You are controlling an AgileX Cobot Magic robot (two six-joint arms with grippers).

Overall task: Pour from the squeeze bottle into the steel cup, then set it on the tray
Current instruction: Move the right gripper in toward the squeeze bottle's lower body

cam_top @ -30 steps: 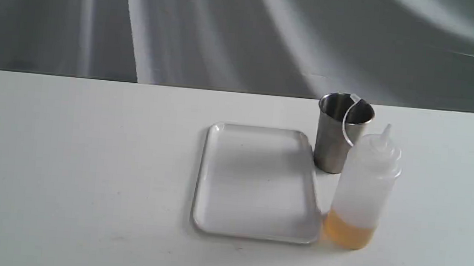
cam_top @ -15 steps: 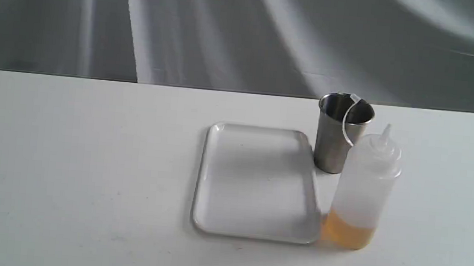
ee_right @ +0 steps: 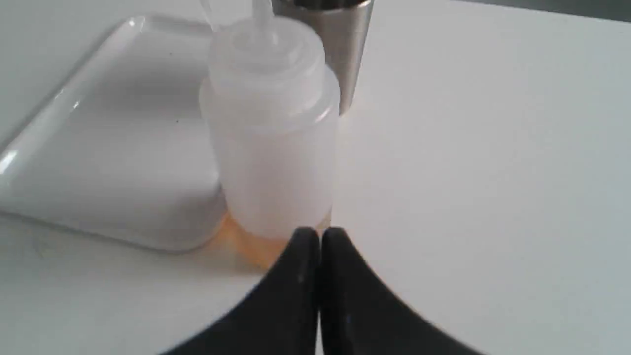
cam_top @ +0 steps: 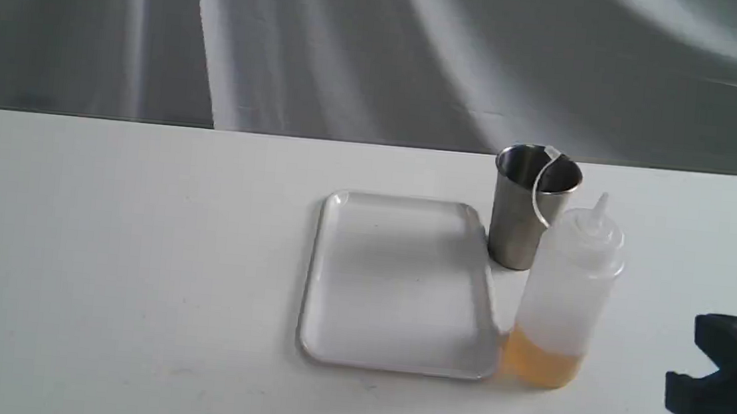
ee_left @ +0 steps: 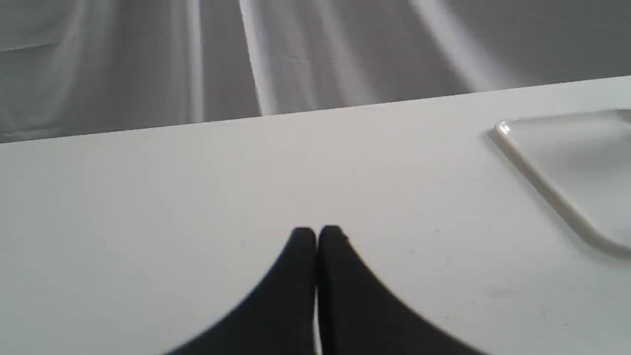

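Observation:
The squeeze bottle stands upright on the table with amber liquid at its bottom, touching the right edge of the white tray. Its cap strap curls up over the steel cup, which stands just behind it. My right gripper enters at the right edge, apart from the bottle. In the right wrist view this gripper is shut and empty, pointing at the bottle, with the cup behind and the tray beside. My left gripper is shut and empty over bare table, the tray off to one side.
The white table runs to a far edge against a grey draped cloth backdrop. The table's right corner shows near the right arm. Nothing lies on the tray.
My right gripper has come into the exterior view from the right edge. The bottle, cup and tray have not moved.

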